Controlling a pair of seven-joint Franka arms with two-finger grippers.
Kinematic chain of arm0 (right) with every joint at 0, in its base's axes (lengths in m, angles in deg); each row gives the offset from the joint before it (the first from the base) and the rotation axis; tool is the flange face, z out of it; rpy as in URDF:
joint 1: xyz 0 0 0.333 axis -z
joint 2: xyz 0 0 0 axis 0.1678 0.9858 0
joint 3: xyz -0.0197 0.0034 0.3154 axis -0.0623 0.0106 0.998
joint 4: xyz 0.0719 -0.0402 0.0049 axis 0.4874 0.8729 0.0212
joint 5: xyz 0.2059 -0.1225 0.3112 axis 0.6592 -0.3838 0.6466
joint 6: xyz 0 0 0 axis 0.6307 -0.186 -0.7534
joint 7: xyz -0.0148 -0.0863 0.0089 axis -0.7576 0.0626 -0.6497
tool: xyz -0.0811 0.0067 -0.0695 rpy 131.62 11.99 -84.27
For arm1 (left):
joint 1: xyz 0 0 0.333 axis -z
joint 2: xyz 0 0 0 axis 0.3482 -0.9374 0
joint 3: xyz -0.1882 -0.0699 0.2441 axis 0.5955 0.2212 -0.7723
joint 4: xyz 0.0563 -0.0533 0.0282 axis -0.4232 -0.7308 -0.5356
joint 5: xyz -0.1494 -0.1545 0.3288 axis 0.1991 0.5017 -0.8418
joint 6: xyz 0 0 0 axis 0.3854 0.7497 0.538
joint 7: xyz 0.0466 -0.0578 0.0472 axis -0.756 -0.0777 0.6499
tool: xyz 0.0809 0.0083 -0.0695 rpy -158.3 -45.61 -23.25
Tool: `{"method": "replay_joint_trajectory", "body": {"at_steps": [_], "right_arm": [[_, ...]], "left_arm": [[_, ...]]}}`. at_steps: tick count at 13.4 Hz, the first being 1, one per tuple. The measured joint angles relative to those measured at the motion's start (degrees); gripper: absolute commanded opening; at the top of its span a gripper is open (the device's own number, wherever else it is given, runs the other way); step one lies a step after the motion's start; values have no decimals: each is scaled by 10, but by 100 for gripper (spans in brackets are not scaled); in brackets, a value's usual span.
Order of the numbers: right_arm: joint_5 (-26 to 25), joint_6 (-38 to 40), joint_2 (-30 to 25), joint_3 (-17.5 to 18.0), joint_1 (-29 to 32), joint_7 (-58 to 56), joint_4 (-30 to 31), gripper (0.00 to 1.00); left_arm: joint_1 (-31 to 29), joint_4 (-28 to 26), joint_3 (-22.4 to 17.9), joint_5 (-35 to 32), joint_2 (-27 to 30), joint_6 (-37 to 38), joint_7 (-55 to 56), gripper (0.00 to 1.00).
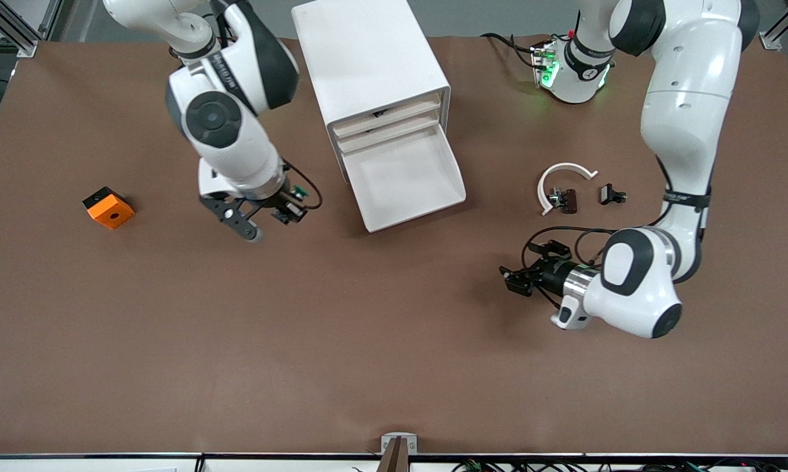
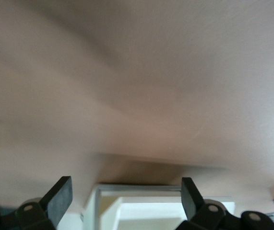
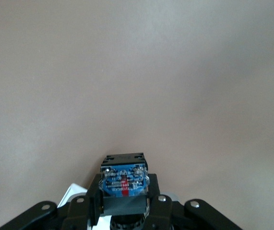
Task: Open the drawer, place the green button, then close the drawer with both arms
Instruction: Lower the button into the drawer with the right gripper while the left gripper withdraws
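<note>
The right end effector (image 3: 122, 203) is clenched on the button (image 3: 124, 179), whose blue-grey block base faces the right wrist camera; in the front view the right end effector (image 1: 273, 219) hangs over bare brown worktop (image 1: 368, 367), between the orange cube (image 1: 109, 208) with a round hole and the white cabinet (image 1: 368, 65). The cabinet's lowest drawer (image 1: 410, 177) stands pulled out toward the front camera, its tray bare white. The left end effector (image 1: 515, 278) is released, its fingers (image 2: 60, 196) spread wide, over the worktop nearer the front camera than the drawer and toward the left arm's end; the left wrist view shows the drawer's white rim (image 2: 141, 189) between them. Near the left arm lie a white curved strip (image 1: 561, 177) with a small black-brown part (image 1: 566, 200) and another black part (image 1: 610, 195).
</note>
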Motion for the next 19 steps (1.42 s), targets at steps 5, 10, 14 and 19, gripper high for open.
{"method": "replay_joint_trajectory", "body": {"at_steps": [5,10,14,19], "right_arm": [[0,-36,8,0,-65,128,3,0],[0,-94,55,0,-127,214,12,0],[0,-137,100,0,-168,234,13,0],[0,-154,120,-1,-189,234,13,0]], "left_arm": [[-5,0,-32,-114,77,-42,-123,100],[-12,0,-40,-139,98,-119,-164,100],[-27,0,-40,-141,118,-134,-195,100],[-30,-1,-41,-178,122,-151,-211,100]]}}
